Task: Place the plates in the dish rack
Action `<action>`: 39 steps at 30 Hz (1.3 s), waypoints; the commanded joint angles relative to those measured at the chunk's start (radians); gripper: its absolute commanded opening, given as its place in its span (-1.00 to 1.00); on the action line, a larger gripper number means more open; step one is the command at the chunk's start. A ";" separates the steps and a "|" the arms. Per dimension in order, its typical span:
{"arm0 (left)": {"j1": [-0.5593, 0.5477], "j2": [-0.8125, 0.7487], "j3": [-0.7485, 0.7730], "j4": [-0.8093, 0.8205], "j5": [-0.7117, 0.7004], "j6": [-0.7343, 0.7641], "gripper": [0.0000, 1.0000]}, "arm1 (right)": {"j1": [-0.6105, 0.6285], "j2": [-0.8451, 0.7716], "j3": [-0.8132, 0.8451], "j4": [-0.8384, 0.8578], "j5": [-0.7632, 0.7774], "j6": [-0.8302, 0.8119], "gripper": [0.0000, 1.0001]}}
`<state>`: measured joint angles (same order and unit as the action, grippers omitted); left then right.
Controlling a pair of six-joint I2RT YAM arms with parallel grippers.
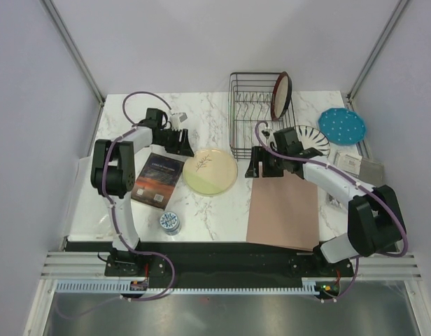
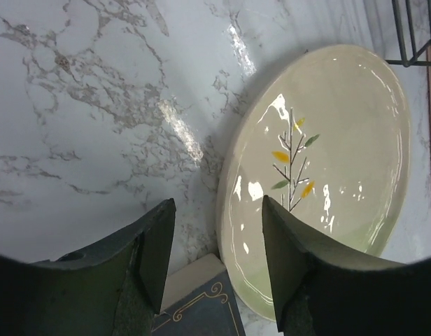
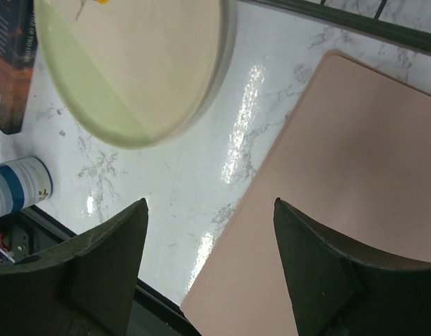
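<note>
I see a white marble counter [image 1: 222,210]. The black wire dish rack [image 1: 249,115] stands at 12 o'clock. Near centre lies the cream sprig plate [image 1: 210,171], with a dark book [image 1: 158,178] just beside it at 9 and a small blue-and-white cup [image 1: 170,222] at 7. A pink mat [image 1: 284,210] covers 5. The striped plate [image 1: 317,137] and teal dotted plate [image 1: 341,126] lie at 2.
</note>
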<state>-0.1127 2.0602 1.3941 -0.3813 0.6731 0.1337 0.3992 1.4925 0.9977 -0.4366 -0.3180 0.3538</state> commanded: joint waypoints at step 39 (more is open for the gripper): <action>-0.062 0.061 0.011 -0.465 0.252 0.161 -0.95 | 0.121 0.229 -0.321 0.745 -0.225 0.272 0.50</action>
<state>-0.1600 2.1120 1.3987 -0.7876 0.8158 0.3191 0.4995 1.6604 0.6563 0.3031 -0.5293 0.6262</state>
